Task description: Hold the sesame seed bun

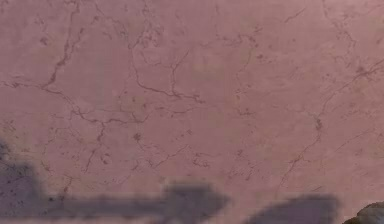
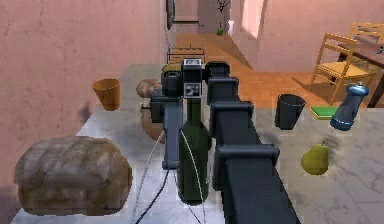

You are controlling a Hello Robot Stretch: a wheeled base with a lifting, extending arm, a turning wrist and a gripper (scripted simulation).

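We've got the gripper (image 2: 166, 82) out beyond the dark bottle (image 2: 192, 140), and a round brown bun (image 2: 148, 88) sits beyond that bottle too, a touch to its left. Whether that gripper holds anything, we cannot tell.

Pink wall (image 1: 190, 90), thin dark veins branching across it, small dark lump (image 1: 372, 214) at bottom right

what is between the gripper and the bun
Nothing visible. The gripper shows right beside a round brown thing, likely the bun. The bottle stands nearer the camera, alongside the arm, not between them.
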